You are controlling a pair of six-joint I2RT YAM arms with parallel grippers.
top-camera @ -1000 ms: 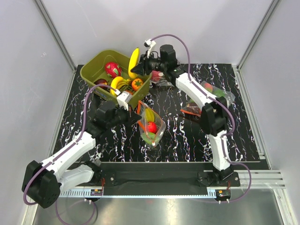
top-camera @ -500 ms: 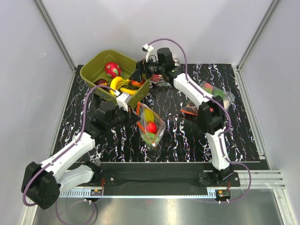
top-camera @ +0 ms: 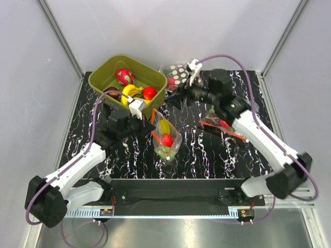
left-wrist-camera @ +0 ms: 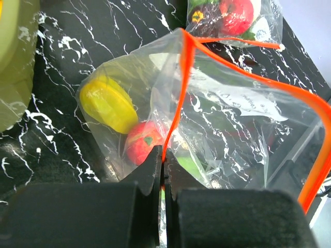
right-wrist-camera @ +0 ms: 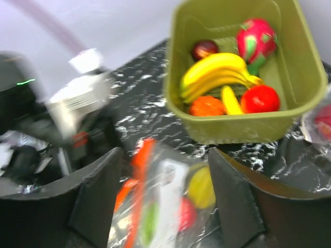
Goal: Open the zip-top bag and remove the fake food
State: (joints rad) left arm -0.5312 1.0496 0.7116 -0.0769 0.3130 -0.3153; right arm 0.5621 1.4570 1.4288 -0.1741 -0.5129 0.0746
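The zip-top bag (top-camera: 168, 138) lies mid-table, open, its orange-red zip strip (left-wrist-camera: 182, 77) spread. Fake food in it: a yellow lemon-like piece (left-wrist-camera: 107, 103), a red round fruit (left-wrist-camera: 140, 142) and a green piece (left-wrist-camera: 189, 166). My left gripper (top-camera: 148, 125) is shut on the zip strip at the bag's left edge; in the left wrist view (left-wrist-camera: 164, 157) the strip runs between the closed jaws. My right gripper (top-camera: 173, 102) hovers open and empty just above and behind the bag (right-wrist-camera: 170, 206), which shows blurred between its fingers (right-wrist-camera: 98, 196).
An olive bin (top-camera: 98, 77) at the back left holds bananas (right-wrist-camera: 217, 72), a dragon fruit (right-wrist-camera: 256, 39), a red fruit (right-wrist-camera: 261, 98) and an orange piece (right-wrist-camera: 207, 106). A polka-dot bag (top-camera: 177, 74) lies behind the right gripper. Another filled bag (top-camera: 220, 123) lies right of centre.
My right gripper let the yellow banana go into the bin, then pulled back right and up toward the bag, now empty. My left gripper keeps its hold on the strip.
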